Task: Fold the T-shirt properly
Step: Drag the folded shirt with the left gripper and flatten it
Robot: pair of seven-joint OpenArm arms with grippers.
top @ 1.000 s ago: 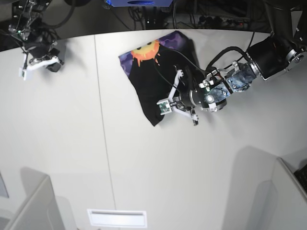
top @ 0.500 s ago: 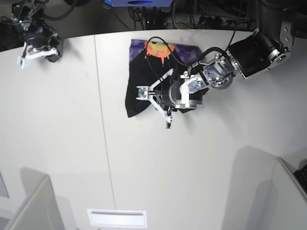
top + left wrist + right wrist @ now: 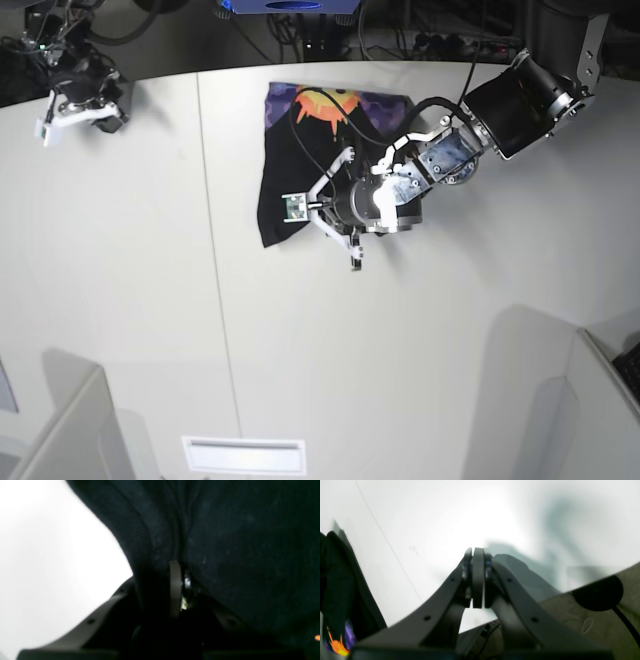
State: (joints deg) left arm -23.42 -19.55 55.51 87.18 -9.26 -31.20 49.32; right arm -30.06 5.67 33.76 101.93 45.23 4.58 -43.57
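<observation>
The shirt (image 3: 300,160) lies folded into a compact, rough rectangle near the top centre of the base view, on the white table (image 3: 130,300), its sun print showing at the far edge and black cloth hanging toward the lower left. The left gripper (image 3: 318,208) sits over the shirt's lower part, just right of centre in that view. In the left wrist view its jaws are nearly closed, pinching a thick fold of black cloth (image 3: 160,542) with a ribbed hem running up the left side of the frame. So it has hold of the shirt, by an edge as far as I can tell.

The right gripper (image 3: 70,110) is well apart, at the upper left of the base view, near the table's edge. The right wrist view shows its jaws pressed together with nothing between them; only a sliver of shirt shows at the lower left of that frame.

The shirt is largely folded; it looks like a compact bundle having its lower edge adjusted. To do this step well, I'd say the left arm should pull low and steadily so the cloth stays folded rather than rolls. The pinch should stay on the hem, not a stack of layers. The idle arm would help by pinning or taking the opposite edge.
</observation>
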